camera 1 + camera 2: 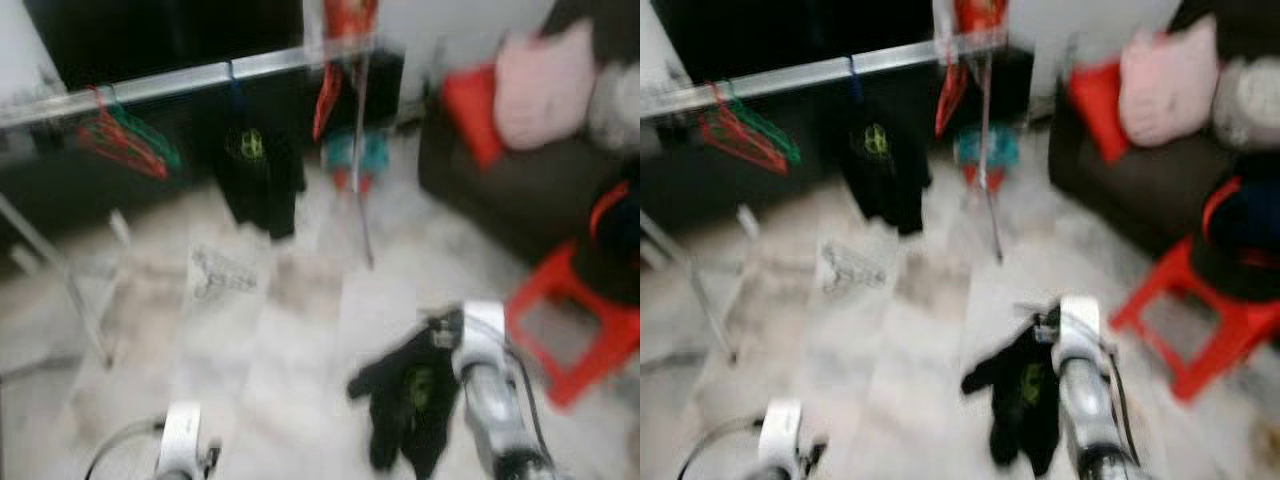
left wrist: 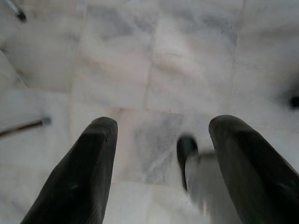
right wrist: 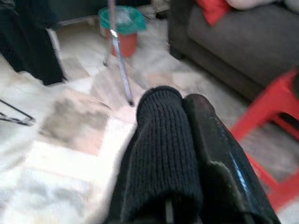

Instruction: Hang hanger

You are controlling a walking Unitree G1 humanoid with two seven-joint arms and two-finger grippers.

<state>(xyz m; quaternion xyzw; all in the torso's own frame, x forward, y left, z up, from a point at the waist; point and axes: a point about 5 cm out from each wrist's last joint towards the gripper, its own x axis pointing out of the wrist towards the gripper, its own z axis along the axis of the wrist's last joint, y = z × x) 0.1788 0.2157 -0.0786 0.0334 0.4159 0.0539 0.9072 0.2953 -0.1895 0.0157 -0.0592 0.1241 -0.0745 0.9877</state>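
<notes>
The head views are blurred. My right gripper is low over the marble floor, shut on a black knit garment with a green logo; the cloth covers one finger, and any hanger inside it is hidden. Ahead and to the left runs a silver clothes rail. Red and green hangers hang on it, along with a black garment. My left gripper hangs open above bare floor tiles, holding nothing.
A dark sofa with red and pink cushions stands on the right, with a red stool before it. A teal and red bin sits behind the rail's thin pole. A thin wire shape lies on the floor.
</notes>
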